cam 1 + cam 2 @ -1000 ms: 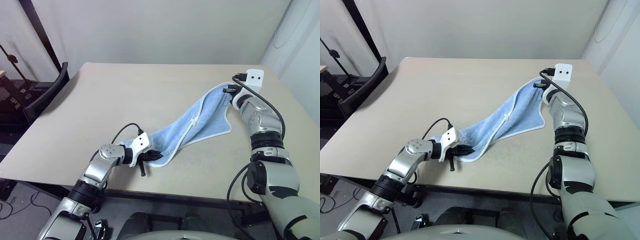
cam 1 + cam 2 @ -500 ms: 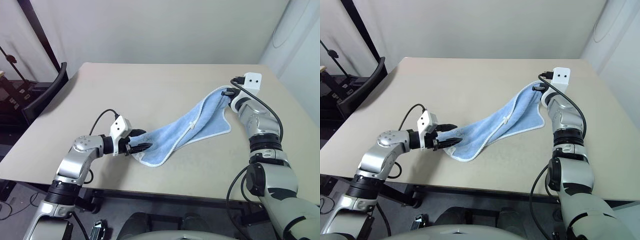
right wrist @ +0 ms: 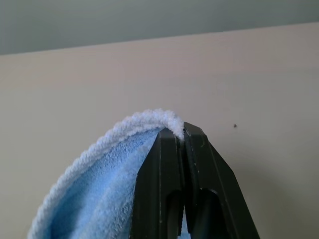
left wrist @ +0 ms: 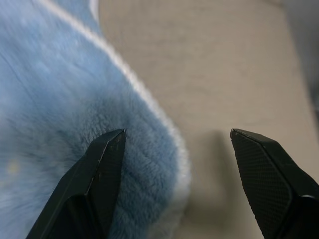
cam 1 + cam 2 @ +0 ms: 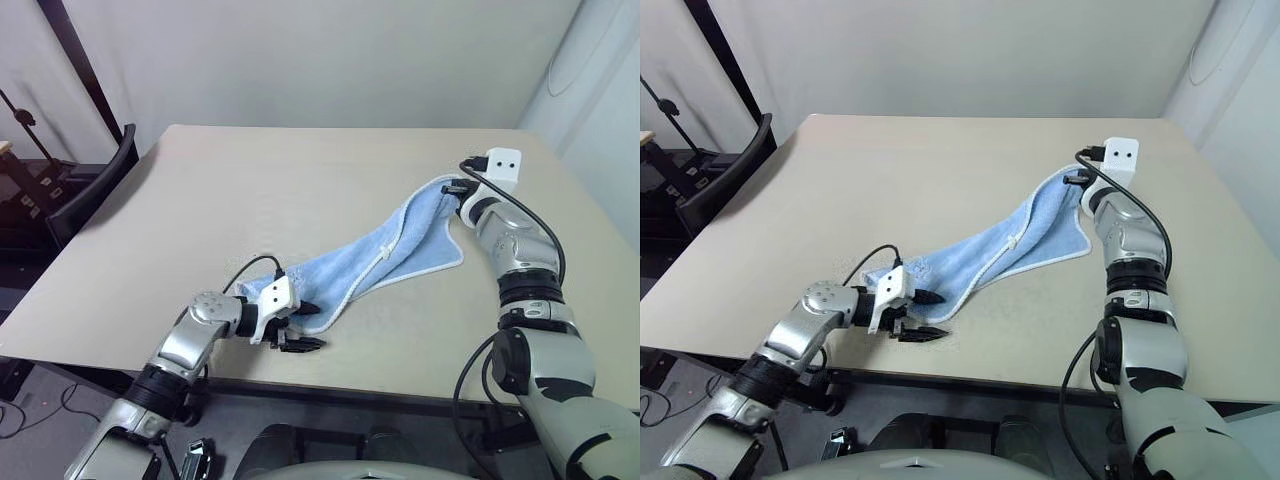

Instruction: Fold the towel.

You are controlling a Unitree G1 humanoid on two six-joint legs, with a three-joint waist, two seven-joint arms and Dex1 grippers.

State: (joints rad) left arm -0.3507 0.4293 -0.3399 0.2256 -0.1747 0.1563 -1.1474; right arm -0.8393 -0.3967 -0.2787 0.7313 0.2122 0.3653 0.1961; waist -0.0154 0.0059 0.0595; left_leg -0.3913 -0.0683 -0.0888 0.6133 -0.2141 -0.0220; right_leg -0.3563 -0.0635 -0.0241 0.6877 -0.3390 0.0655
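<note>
So the towel (image 5: 375,255) was stretched out diagonally across the beige desk (image 5: 250,190), running from the lower middle of the head-camera frame up toward the upper right, light blue with the white stitched edge and a little white tag (image 5: 386,247) sitting about midway along it. The right gripper (image 5: 458,187) was up at the far end, upper right of the frame, clenched tight on the towel's edge; in the right wrist view you could see the white edging (image 3: 149,119) pinched right at the tips of the closed fingers (image 3: 169,164), with that end lifted off the desk. The left gripper (image 5: 298,326) was down at the near end, lower left of center, close to the front edge of the desk, and its fingers (image 4: 99,174) were spread apart, released, not gripping anything. In the left wrist view one finger lay over the blue terry and the other over bare desk, with the towel's white border running between them. A dark chair (image 5: 95,185) stood off the desk's left side.
</note>
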